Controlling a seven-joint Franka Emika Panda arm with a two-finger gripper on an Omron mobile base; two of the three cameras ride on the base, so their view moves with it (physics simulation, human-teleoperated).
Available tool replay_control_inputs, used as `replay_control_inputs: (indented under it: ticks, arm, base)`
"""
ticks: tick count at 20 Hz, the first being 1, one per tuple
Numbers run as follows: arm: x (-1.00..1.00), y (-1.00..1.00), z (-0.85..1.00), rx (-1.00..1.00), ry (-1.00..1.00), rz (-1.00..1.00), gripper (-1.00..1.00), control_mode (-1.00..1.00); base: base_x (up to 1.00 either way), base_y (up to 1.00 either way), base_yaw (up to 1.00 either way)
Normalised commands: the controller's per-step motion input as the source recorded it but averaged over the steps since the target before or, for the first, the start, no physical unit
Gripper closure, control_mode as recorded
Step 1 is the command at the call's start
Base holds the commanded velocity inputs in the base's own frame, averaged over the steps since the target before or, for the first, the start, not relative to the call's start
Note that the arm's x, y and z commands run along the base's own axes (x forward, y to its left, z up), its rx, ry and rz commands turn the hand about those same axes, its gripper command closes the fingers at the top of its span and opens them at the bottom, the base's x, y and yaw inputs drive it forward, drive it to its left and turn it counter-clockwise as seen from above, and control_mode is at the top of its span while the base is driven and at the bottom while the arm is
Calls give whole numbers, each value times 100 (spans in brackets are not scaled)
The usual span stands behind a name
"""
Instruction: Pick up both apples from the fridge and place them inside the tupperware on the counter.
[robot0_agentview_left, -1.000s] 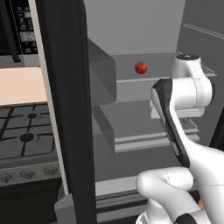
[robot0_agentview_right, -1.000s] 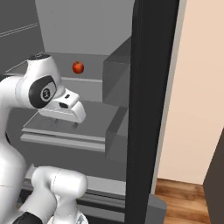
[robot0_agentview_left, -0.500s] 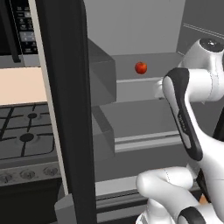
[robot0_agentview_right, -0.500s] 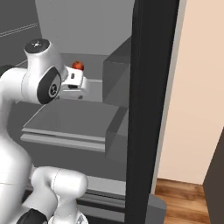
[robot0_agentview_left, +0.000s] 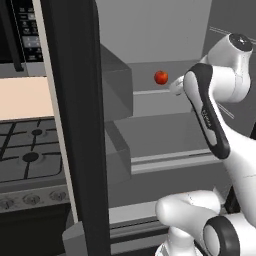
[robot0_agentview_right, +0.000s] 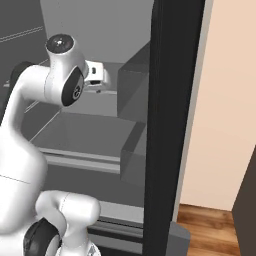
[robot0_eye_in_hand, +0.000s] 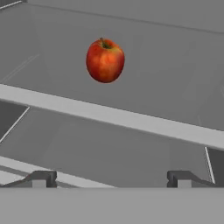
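The arm (robot0_agentview_left: 215, 125) is glossy white with rounded, bulging segments and dark grey to black caps and bands at its joints. Two small dark fingers (robot0_eye_in_hand: 41, 178) have flat, blocky tips.

Base views flank the fridge (robot0_agentview_left: 150, 40) interior; hand view looks closer, tilted
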Motion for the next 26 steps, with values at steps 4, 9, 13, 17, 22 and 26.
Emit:
replay_control_inputs:
  ticks: [4,9,13,17,22,26]
  arm:
    - [61,13,4,0,0,0,-100,-100]
    - [56,23,2,0,0,0,-100,-100]
    - [47,23,0,0,0,0,-100,-100]
    - [38,18,0,0,0,0,-100,-100]
    - [36,8,0,0,0,0,-100,-100]
    - [30,1,0,0,0,0,-100,-100]
  base:
    - [0,0,0]
    - [0,0,0]
    - [0,0,0]
    - [0,0,0]
    - [0,0,0]
    - [0,0,0]
